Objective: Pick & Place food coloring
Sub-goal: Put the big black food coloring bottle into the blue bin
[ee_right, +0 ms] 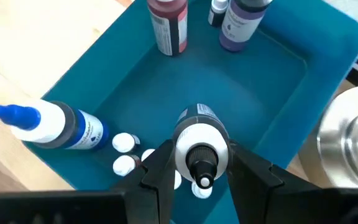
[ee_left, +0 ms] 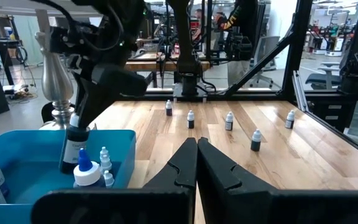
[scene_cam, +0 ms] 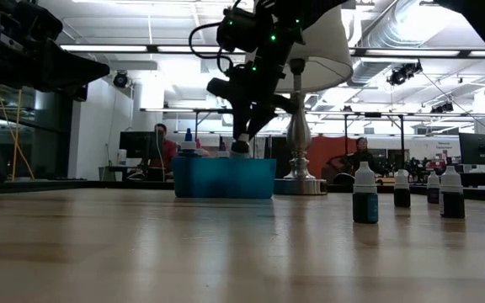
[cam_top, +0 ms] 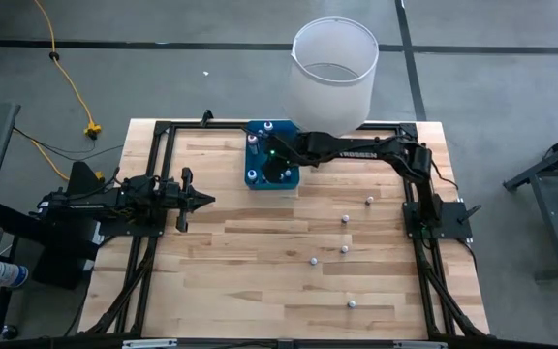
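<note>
A blue tray (cam_top: pixel 258 174) stands at the table's far middle, beside a lamp's metal base (ee_right: pixel 353 130). My right gripper (ee_right: pixel 199 168) reaches down into the tray, shut on a dark food coloring bottle (ee_left: pixel 73 149) with a white top. Other bottles are in the tray: a red one (ee_right: pixel 168 22) and a purple one (ee_right: pixel 241 22) upright, a blue-capped white one (ee_right: pixel 48 124) standing upright, and tiny white-capped ones (ee_right: pixel 124 155). Several small food coloring bottles (cam_top: pixel 344 249) stand on the table's right half. My left gripper (cam_top: pixel 206 201) waits shut at the left. My right gripper pinches the bottle's white upper part (ee_right: pixel 185 149) between its two fingers, one on each side. The fingers slant down from above, from the table's right. The bottle is roughly upright with its lower end (ee_left: pixel 70 168) inside the tray; whether it touches the tray floor, I cannot tell.
A tall white lampshade (cam_top: pixel 334 73) rises over the table's far edge, right behind the tray. A black frame (cam_top: pixel 163 131) runs along the table's edges. The wood between the left gripper and the scattered bottles (scene_cam: pixel 365 194) is bare.
</note>
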Available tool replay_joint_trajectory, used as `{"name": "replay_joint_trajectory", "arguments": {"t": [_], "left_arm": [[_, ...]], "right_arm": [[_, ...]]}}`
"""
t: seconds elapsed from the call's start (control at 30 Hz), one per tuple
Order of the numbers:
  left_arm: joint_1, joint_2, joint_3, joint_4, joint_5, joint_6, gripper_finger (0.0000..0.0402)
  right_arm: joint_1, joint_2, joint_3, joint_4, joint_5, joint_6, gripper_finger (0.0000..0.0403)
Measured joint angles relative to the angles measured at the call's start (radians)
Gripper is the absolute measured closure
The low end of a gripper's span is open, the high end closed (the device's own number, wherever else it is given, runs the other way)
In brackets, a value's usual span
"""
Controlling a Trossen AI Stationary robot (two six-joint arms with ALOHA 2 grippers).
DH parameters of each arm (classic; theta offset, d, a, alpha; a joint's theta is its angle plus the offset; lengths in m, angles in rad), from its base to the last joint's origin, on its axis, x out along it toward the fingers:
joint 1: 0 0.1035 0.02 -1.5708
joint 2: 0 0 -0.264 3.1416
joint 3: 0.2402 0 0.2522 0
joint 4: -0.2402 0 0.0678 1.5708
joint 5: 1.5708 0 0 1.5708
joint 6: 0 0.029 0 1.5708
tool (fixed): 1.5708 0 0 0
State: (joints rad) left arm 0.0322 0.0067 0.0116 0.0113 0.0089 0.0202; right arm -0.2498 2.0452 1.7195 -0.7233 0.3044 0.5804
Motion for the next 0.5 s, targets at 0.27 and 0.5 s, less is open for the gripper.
{"name": "replay_joint_trajectory", "arguments": {"t": [0.27,0.5], "left_arm": [[0.000,0.000,0.000,0.000,0.000,0.000,0.0401],[0.000,0.000,0.000,0.000,0.000,0.000,0.0401]], "right_arm": [[-0.017,0.023,0.000,-0.022,-0.026,0.000,0.0288],[-0.027,0.025,0.000,-0.082,-0.022,0.011,0.0288]]}}
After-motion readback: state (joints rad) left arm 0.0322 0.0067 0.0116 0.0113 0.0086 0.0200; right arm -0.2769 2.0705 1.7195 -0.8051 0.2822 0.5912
